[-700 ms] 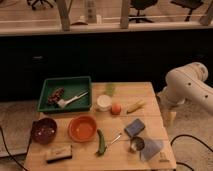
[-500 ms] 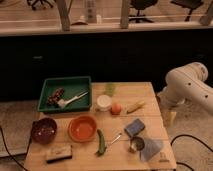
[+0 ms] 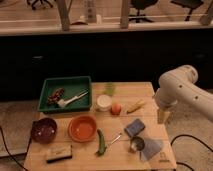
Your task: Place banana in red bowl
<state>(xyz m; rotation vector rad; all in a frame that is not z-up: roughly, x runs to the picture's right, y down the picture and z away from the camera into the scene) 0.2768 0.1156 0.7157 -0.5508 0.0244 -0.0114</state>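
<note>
The banana (image 3: 136, 106) was lying on the table (image 3: 150, 92), just right of the orange fruit (image 3: 116, 108) and well apart from the red bowl (image 3: 82, 128). For a clean pick I'd come in from above and set the grip across its short width, since it sat at an angle, keeping clear of the orange. The arm (image 3: 177, 90) was bent over the table's right edge, with the gripper (image 3: 162, 116) hanging straight down near the banana, not touching it. The lighting was dim, so I couldn't tell if it was open or closed.
</note>
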